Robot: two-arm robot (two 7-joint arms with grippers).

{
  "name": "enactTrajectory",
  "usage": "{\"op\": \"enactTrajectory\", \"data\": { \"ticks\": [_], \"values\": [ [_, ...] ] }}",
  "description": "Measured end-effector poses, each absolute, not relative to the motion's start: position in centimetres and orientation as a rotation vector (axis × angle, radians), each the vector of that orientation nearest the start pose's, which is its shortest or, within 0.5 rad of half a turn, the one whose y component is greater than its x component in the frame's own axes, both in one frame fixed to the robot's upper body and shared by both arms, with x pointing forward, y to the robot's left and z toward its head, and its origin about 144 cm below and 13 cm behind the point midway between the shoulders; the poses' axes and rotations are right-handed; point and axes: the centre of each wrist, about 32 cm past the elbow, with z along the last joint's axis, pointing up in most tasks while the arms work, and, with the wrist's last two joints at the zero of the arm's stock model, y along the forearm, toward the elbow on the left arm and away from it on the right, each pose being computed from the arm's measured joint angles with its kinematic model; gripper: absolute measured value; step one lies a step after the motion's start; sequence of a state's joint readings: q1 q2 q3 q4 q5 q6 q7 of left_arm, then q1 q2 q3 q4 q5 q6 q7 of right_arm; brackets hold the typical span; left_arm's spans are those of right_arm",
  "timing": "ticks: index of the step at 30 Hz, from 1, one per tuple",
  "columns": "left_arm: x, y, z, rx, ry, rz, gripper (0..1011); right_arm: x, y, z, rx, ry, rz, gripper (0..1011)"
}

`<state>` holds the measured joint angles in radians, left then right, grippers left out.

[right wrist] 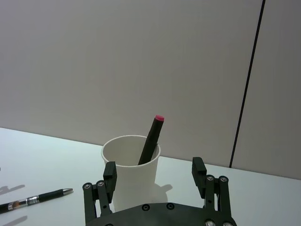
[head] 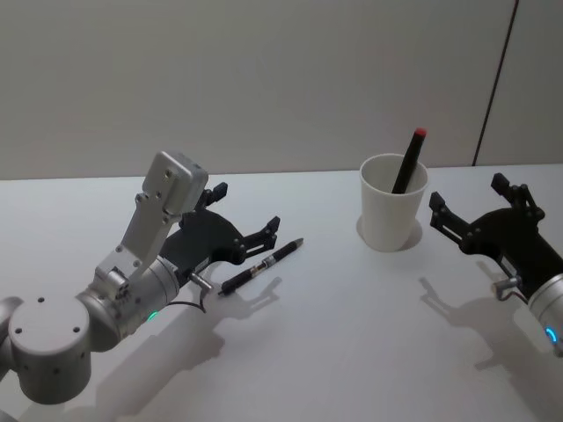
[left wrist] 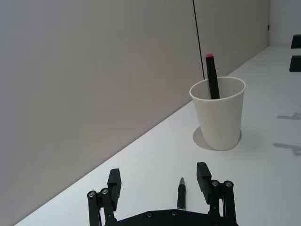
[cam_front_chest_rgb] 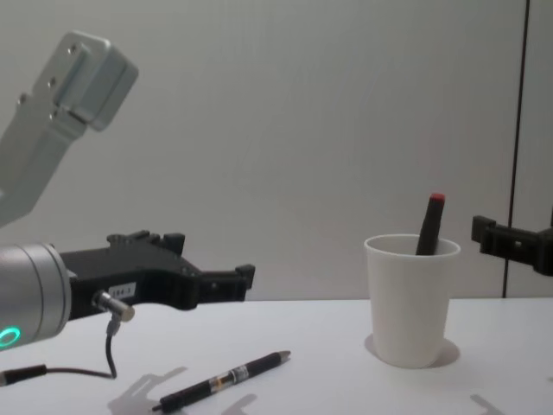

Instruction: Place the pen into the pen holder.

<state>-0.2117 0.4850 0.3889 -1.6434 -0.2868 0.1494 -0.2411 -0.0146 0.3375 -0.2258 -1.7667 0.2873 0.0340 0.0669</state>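
- Pen point(head: 261, 267): lies flat on the bench point(head: 334, 352), left of centre and about midway between near and far edges. Tip points toward the far right, i.e. toward the cup point(head: 392, 215). Pen and cup are well apart.
- Cup: upright near the far edge, right of centre. A red-tipped marker point(head: 409, 163) stands in it already, leaning on the rim at the right. Rest of the mouth is free.
- Handling, pen (est.): light, stiff, slim. Barrel looks smooth and round, so likely to roll or slip under an off-centre pinch. Best hold: mid-barrel, fingers across the axis, clear of the metal tip. Needs tilting tip-down before the drop.
- Handling, cup (est.): thin paper, v. light, narrow base. A knock on the rim could tip it or shift it. Approach from above, no side contact.
- Left claw point(head: 247, 205): fingers spread wide, pinching nothing. Hangs just above the pen's rear half, not touching it; chest view shows a clear gap to the bench. Pen tip shows between the fingers in the left wrist view, a bit off-centre.
- Left arm: enters from the near left corner, forearm low, wrist roughly level, aimed toward the far right.
- Right claw point(head: 468, 192): spread, nothing in it, just beside the cup on the side of the right edge, facing it.
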Motion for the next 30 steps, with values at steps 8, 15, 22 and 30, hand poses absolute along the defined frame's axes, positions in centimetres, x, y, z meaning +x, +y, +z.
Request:
{"op": "enactTrajectory", "data": {
  "ticks": [8,15,22,30],
  "values": [
    [49.8,25.2,120.7,0.263,-0.105,0.934,1001,44.3,-23.7,118.9,0.026,-0.075,-1.229,1001],
    [50.5,25.6,120.6,0.314,-0.072,0.895,1001,44.3,-23.7,118.9,0.026,-0.075,-1.229,1001],
    [51.2,26.2,120.6,0.380,-0.029,0.851,1001,44.3,-23.7,118.9,0.026,-0.075,-1.230,1001],
    [51.9,26.5,120.8,0.441,0.025,0.821,1001,44.3,-23.7,118.9,0.026,-0.075,-1.229,1002]
  ]
}}
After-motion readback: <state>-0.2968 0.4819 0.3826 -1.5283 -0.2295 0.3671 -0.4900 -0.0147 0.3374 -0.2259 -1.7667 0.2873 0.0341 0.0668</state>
